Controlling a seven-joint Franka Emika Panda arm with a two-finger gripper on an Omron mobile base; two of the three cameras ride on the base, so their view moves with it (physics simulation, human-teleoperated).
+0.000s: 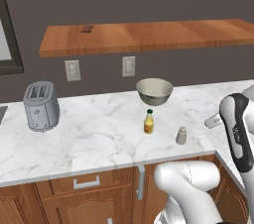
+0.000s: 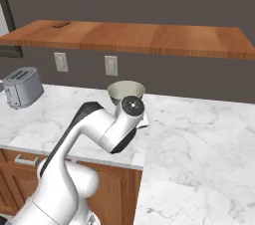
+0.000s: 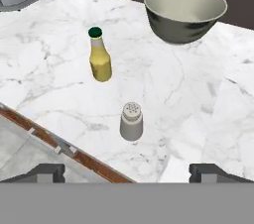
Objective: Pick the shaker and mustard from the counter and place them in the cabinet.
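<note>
Finger tips, hand view: two dark tips at the bottom edge, far apart, nothing between them. Gripper (image 3: 127, 171) wide open and empty, hovering above the counter (image 3: 198, 104) near its front edge.

Shaker (image 3: 131, 121) upright on the marble, just ahead of the tips and roughly centred between them; perforated cap visible from above. Mustard (image 3: 100, 55) upright beyond it, a little to the left in the hand view, well apart from the shaker. Grey-green bowl (image 3: 184, 10) further back still; toaster (image 1: 40, 106) off at the far left of the counter.

Step in hand, as I judge it: reaching for the shaker, first of the two items. To do it well: move forward and down, keeping the shaker centred between the tips; close on the body below the cap, not on the rounded top, where the pads could slip. Mustard looks far enough off not to be bumped.

Cabinet (image 1: 149, 37), the open wooden shelf on the wall above the counter, holds neither item yet; a small dark object lies near its left end.

Arm pose: elbow raised, forearm angled forward and down over the counter edge, hand looking forward and slantwise down across the marble.
</note>
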